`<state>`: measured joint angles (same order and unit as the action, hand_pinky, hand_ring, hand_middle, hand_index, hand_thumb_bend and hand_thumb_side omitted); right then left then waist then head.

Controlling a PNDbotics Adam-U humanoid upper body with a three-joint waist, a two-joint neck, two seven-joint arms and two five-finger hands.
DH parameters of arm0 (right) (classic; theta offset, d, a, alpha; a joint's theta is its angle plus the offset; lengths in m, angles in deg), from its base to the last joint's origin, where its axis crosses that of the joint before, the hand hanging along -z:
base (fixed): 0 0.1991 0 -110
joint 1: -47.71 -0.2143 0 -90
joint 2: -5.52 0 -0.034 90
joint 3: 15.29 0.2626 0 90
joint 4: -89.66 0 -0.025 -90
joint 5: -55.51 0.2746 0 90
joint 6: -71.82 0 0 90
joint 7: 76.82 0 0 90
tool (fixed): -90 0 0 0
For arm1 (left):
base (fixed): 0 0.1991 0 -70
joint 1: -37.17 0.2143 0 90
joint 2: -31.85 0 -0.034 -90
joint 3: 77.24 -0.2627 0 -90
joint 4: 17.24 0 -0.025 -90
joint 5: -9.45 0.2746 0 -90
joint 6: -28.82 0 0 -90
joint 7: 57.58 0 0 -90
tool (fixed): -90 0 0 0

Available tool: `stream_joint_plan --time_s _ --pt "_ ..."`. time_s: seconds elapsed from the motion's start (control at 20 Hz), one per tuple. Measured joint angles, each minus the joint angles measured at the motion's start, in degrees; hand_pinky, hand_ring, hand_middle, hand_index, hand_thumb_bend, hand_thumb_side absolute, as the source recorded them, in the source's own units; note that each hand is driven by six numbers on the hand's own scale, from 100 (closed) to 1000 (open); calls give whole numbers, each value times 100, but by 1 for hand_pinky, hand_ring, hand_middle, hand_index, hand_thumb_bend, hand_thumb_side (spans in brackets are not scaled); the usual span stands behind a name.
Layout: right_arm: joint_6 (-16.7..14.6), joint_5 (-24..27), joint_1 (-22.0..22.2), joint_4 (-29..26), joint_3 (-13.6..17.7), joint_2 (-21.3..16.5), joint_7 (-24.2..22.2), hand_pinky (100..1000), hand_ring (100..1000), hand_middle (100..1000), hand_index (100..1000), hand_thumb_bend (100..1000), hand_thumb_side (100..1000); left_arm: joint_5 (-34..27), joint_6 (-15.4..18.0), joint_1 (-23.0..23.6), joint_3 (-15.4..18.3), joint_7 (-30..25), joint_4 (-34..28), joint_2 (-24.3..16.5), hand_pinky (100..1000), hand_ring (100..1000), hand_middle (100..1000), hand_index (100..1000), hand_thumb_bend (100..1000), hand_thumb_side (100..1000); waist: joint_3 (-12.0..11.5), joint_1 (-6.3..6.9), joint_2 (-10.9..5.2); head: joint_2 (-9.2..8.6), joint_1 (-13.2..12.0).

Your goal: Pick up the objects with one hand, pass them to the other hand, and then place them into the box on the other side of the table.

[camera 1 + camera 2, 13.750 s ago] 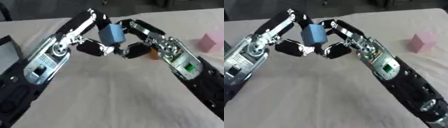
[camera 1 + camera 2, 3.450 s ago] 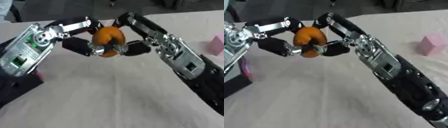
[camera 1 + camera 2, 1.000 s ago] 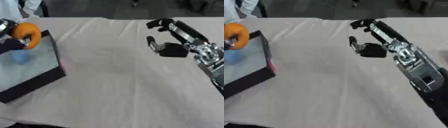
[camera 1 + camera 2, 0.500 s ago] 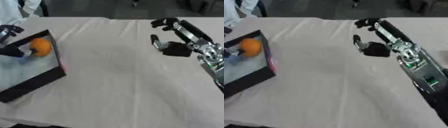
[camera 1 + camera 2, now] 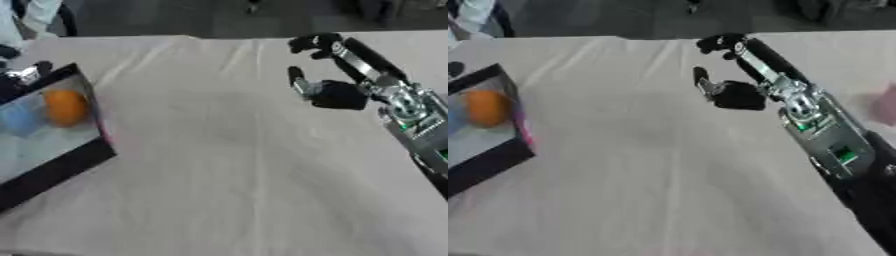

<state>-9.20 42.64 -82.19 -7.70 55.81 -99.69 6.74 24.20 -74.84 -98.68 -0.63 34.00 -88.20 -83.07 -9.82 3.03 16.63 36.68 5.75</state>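
- Since half a second back, the orange ball (image 5: 65, 106) is sitting lower in the box (image 5: 83, 159) and no fingers are around it; a second back it was being carried over the box rim.
- So the orange ball is lying inside the box at the table's left edge, right beside a blue thing (image 5: 21, 119) that's already in there.
- Left hand (image 5: 24, 75) is barely peeking in at the box's far corner, so I can't tell what its fingers are doing.
- Right hand (image 5: 732, 75) is hanging over the far-right part of the table, fingers and thumb spread in a loose curl and holding nothing.
- A pink block (image 5: 885, 108) is sitting near the table's right edge, just beside the right forearm. My guess is that's the next thing to grab.
- What could go wrong: the right forearm is sitting so close to the pink block that swinging over to reach it could bump it toward the edge. The left hand pulling out could also catch the box rim and drag the box.
- Materials: the box is looking like black rigid walls with a pale floor, the ball is smooth and round so it could roll, and the tablecloth (image 5: 219, 165) is beige, soft and wrinkled.
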Motion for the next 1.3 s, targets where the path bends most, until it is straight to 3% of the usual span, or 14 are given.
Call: stream_joint_plan --time_s 0.2,0.3,0.45,0.65,0.75,0.9,1.1,1.3 --pt "25 -22 167 -48 181 -287 106 882 919 805 862 100 300 -423 -47 -69 -27 53 -481 2 865 725 719 753 270 653 108 -8 -63 24 181" --pt "36 -104 257 -53 297 -484 106 886 928 823 867 100 327 -596 -87 -84 -50 24 -683 5 875 722 725 757 274 715 161 -25 -87 52 232" --pt "56 -221 469 -56 522 -806 -17 893 941 846 878 100 387 -918 -221 -76 -20 21 -991 52 882 725 737 762 253 710 217 -41 -98 79 268" --pt "-38 -149 936 -45 958 -1353 -492 899 951 860 895 100 480 -1277 -435 9 101 185 -1356 50 887 729 743 764 229 705 233 -50 -99 100 304" --pt "-144 7 1130 64 1241 -1677 -780 906 960 873 909 100 473 -1407 -533 61 128 285 -1437 42 887 731 744 763 222 706 233 -66 -99 99 334" --pt "-373 213 1320 444 1639 -2189 -1095 921 977 884 928 100 470 -1524 -626 114 128 368 -1489 35 887 730 743 762 215 708 232 -103 -98 96 420" --pt "-898 342 1518 1162 1972 -2794 -1552 929 979 896 939 107 479 -1547 -681 119 127 384 -1506 -13 886 731 743 761 213 708 205 -138 -51 86 535" --pt "-1193 242 1626 1862 2173 -3173 -1773 928 973 878 940 206 500 -1539 -710 119 124 362 -1502 -30 885 732 741 759 213 711 194 -142 -12 45 630"
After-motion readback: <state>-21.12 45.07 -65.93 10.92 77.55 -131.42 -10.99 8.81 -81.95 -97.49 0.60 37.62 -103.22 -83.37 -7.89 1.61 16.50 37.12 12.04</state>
